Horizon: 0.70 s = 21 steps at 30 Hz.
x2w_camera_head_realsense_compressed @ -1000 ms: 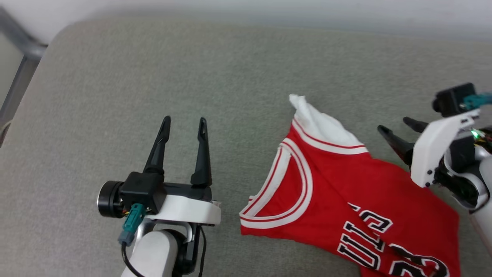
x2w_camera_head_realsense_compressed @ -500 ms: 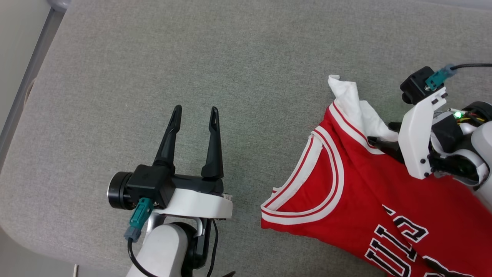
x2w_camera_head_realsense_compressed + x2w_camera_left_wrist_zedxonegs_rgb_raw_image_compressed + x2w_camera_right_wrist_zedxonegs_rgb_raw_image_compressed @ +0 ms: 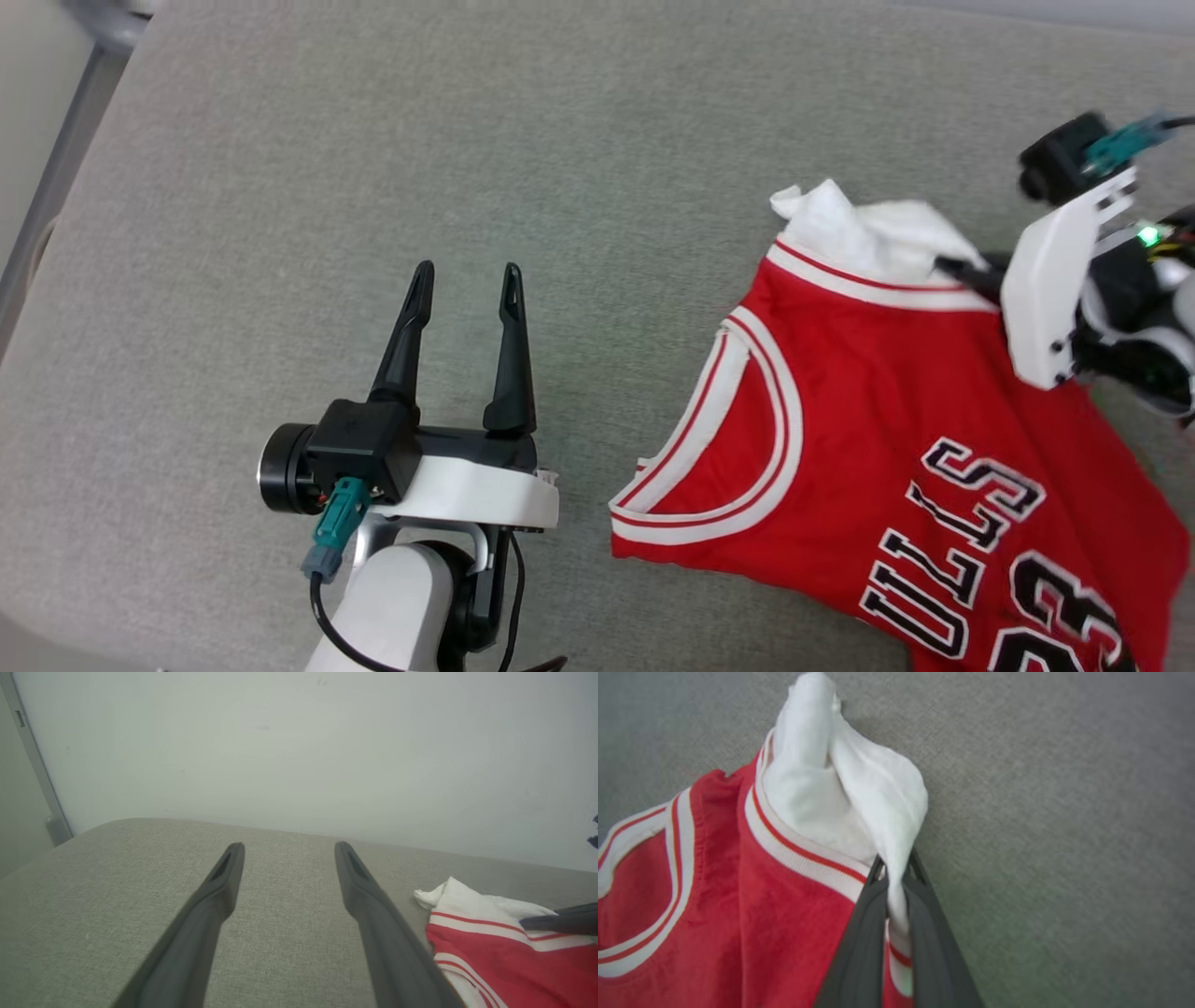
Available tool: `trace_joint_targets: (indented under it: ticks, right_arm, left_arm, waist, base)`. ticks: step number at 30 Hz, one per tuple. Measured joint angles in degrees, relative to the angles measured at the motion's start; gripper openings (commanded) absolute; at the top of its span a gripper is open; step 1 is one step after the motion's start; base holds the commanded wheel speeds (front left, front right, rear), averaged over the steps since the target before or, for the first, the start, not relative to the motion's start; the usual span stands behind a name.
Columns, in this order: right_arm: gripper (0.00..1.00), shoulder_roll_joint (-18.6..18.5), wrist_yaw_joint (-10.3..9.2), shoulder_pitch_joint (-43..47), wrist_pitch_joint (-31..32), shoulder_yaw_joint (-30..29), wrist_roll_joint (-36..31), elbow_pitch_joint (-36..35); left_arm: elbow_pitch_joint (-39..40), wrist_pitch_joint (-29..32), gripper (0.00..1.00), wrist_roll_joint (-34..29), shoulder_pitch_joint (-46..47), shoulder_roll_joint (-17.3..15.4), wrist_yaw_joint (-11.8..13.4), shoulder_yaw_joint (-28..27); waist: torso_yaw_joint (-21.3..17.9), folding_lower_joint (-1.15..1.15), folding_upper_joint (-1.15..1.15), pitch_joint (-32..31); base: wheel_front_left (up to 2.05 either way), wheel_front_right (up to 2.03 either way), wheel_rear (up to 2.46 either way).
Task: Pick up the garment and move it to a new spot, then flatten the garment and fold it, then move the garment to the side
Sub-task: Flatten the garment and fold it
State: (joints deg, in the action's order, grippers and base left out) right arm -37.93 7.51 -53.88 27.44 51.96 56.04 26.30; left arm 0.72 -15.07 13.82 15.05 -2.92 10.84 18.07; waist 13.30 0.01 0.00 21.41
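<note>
- The garment point(image 3: 887, 411) lies rumpled on the grey fabric surface point(image 3: 373, 140), on the robot's right side.
- The right pincer point(image 3: 896, 870) is clamped tight on its white sleeve point(image 3: 817, 779) (just past the striped trim).
- The left pincer point(image 3: 462, 271) is spread wide and holds nothing, well apart from the garment.

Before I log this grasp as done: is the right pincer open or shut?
Shut: the right pincer has both fingers pressed together on the white sleeve of the shirt.
</note>
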Motion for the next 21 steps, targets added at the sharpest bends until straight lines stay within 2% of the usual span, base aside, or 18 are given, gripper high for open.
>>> trace_joint_targets:
  ticks: [8,17,21]
  right_arm:
    - [0.00,-2.26,0.00,2.41,-9.85,-5.33,-0.15,3.65]
    - [0.00,-2.99,0.01,20.58,-20.23,-14.84,2.05,9.37]
    - [0.00,-0.99,0.02,28.33,-23.73,-18.97,1.53,11.50]
  left_arm:
    - [-1.98,0.00,1.00,-1.57,-1.59,0.02,-1.65,-2.49]
    - [-4.24,0.00,1.00,-2.15,-5.05,-0.11,-3.28,-5.89]
    - [-5.19,0.00,1.00,-2.12,-7.14,-0.58,-3.72,-7.25]
  waist:
    - [-5.00,0.00,0.00,-2.83]
    - [-11.37,0.00,0.00,-7.34]
    - [-14.13,-0.01,0.00,-8.97]
  base:
    - [0.00,0.00,0.00]
    - [0.00,0.00,0.00]
    - [0.00,0.00,0.00]
